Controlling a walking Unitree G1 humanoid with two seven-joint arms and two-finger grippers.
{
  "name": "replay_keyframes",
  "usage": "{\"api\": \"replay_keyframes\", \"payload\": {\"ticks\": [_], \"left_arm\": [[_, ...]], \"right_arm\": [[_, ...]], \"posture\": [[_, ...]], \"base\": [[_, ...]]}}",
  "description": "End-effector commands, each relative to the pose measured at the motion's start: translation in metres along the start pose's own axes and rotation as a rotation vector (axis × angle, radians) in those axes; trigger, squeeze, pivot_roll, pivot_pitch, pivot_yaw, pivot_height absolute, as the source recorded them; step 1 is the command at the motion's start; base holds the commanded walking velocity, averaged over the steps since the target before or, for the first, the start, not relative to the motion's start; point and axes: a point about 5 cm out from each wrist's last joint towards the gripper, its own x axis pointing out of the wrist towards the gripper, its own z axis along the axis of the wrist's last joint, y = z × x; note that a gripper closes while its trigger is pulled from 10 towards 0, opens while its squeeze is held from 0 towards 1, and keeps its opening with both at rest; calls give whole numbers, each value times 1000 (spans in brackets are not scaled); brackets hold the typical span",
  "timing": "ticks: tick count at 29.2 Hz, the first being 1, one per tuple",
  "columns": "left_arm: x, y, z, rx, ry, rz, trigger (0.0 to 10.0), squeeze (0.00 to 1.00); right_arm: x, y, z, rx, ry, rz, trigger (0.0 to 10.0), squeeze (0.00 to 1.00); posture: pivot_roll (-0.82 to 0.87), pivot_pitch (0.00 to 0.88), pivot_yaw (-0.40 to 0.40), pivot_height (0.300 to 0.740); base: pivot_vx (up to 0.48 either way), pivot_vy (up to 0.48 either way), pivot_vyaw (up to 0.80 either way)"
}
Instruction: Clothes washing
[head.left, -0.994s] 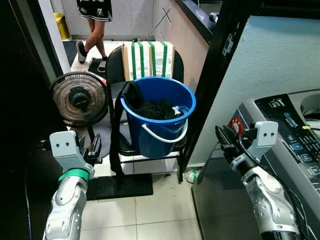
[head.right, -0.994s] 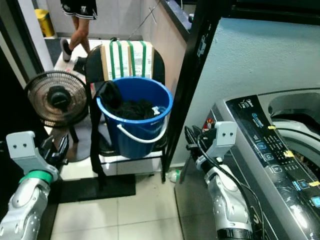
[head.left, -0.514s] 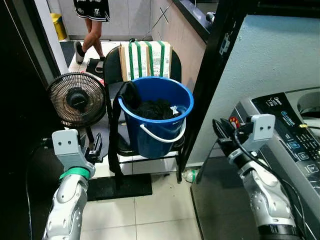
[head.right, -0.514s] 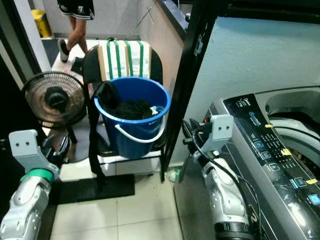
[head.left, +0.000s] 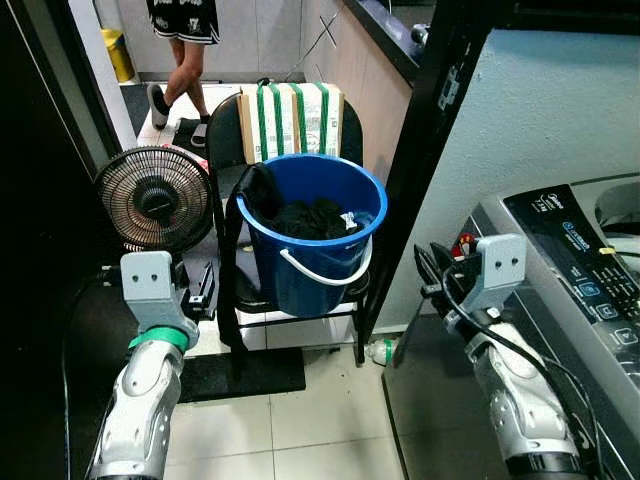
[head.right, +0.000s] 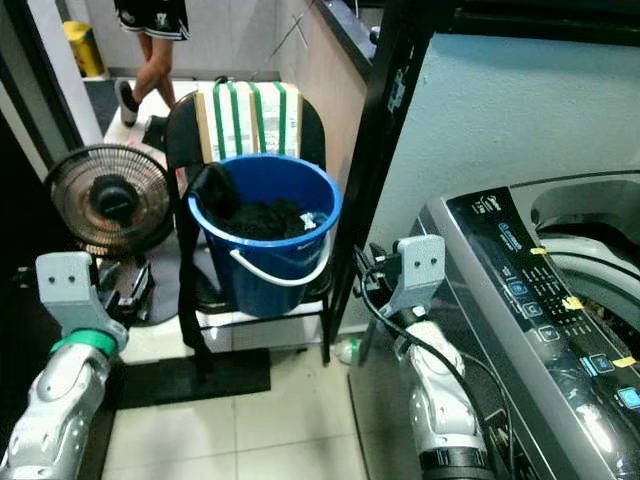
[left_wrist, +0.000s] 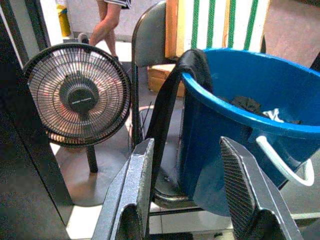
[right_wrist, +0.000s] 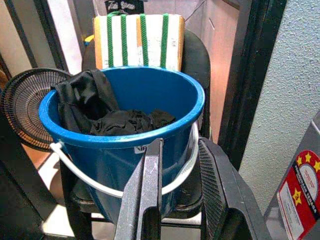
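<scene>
Clothes (head.left: 310, 217) — a dark heap — sit in the blue bucket (head.left: 320, 265) on the black chair (head.left: 228, 130), one garment draped over the rim. Since a moment ago both arms have edged forward toward it: the left pincer (head.left: 203, 292), fingers apart, now hangs nearer the chair beside the fan (head.left: 153, 198), and the right pincer (head.left: 432, 275), fingers only narrowly parted, has drifted away from the washing machine (head.left: 580, 270). Neither touches anything yet — I'd say the reach for the laundry is just starting.
</scene>
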Motion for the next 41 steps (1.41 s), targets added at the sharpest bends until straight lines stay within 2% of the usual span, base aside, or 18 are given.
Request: {"api": "replay_keyframes", "payload": {"ticks": [1,19,30,33,41], "left_arm": [[-2,0,-1,-7,12,-10,10000,0],[-3,0,5,-25,-12,12,10000,0],[-1,3,9,-22,-11,18,10000,0],[-1,3,9,-19,-10,16,10000,0],[0,3,9,-11,-5,7,10000,0]], "right_arm": [[1,-1,-1,-4,2,-6,10000,0],[7,5,-1,-19,-4,40,10000,0],[11,4,1,-29,-15,41,10000,0],[11,2,0,15,-14,19,10000,0],[11,2,0,14,-24,21,10000,0]], "posture": [[84,24,9,740],[98,40,-6,740],[102,43,-7,740],[102,43,-7,740],[104,48,14,740]], "base": [[311,0,0],[323,0,0],[318,0,779],[311,0,0],[308,0,0]]}}
